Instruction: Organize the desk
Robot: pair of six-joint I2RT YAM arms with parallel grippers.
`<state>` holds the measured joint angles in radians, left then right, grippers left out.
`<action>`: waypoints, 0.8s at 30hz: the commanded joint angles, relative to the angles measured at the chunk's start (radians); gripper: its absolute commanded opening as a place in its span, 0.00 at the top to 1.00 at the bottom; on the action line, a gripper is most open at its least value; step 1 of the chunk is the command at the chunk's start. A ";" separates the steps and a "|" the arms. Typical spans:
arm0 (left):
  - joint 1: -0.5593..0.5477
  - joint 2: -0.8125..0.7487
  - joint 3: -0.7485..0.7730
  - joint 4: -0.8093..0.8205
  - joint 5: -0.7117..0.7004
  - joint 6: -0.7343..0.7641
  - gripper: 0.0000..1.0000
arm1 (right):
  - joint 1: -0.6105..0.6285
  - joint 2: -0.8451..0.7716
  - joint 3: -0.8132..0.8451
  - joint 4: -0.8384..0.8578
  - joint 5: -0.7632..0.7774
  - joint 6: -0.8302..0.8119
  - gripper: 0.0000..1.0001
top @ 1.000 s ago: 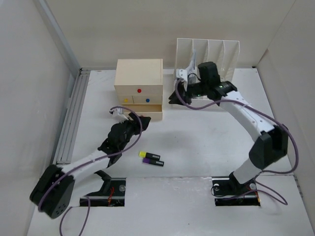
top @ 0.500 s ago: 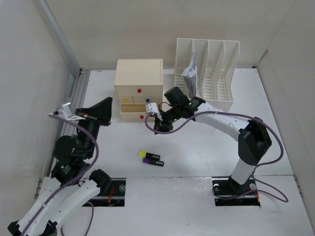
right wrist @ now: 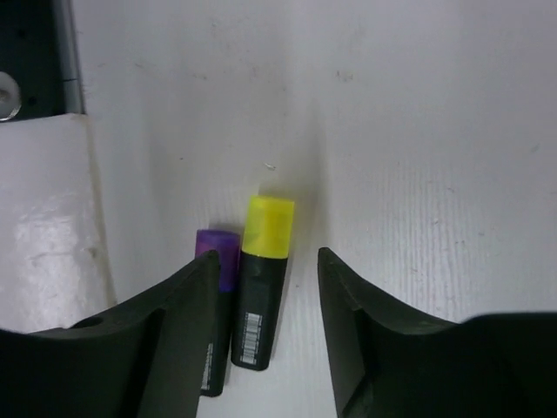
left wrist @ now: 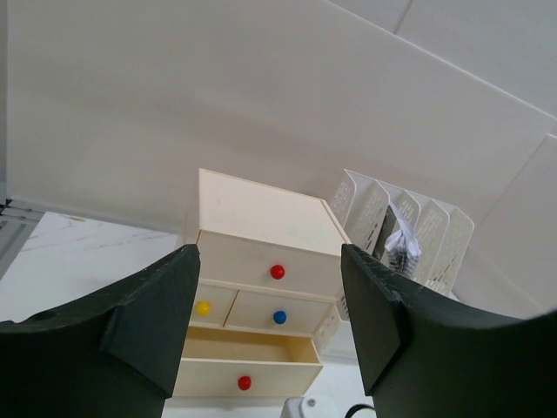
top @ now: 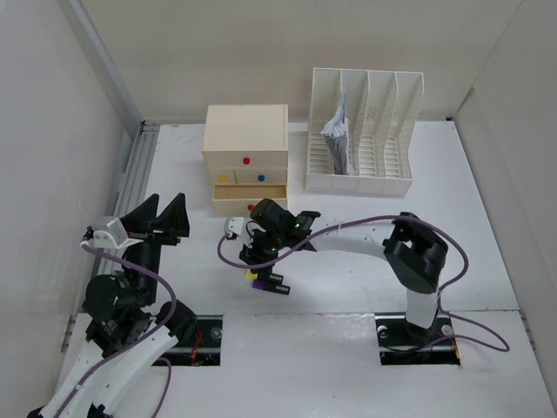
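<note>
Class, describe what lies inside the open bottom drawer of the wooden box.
The drawer shows only bare wood; nothing lies in the visible part. Its rear runs under the box, so that stretch cannot be checked.

Desk [top: 470, 226]: drawer box [top: 245, 139], file rack [top: 383, 170] at back; yellow highlighter [right wrist: 261, 287], purple highlighter [right wrist: 218, 261] side-by-side nr front.

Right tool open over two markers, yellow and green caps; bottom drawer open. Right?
Not green: right wrist view shows a purple marker beside the yellow marker. Right tool open over both; bottom drawer open.
</note>
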<state>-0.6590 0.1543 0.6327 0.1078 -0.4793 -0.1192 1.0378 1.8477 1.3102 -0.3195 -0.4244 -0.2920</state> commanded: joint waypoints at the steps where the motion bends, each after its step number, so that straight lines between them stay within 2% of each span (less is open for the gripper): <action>1: 0.002 0.013 0.013 0.024 -0.013 0.046 0.37 | 0.018 0.053 0.001 0.074 0.131 0.109 0.44; 9: 0.002 -0.007 0.004 0.024 -0.004 0.046 0.37 | 0.027 0.071 -0.017 0.123 0.257 0.157 0.44; 16: 0.002 -0.016 0.004 0.024 -0.004 0.046 0.37 | 0.036 0.081 -0.017 0.112 0.239 0.166 0.43; 24: 0.002 -0.016 0.004 0.024 -0.013 0.046 0.37 | 0.065 0.062 -0.035 0.102 0.220 0.166 0.37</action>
<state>-0.6590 0.1509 0.6327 0.0986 -0.4835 -0.0872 1.0698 1.9343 1.2827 -0.2523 -0.2043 -0.1402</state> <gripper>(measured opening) 0.629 0.624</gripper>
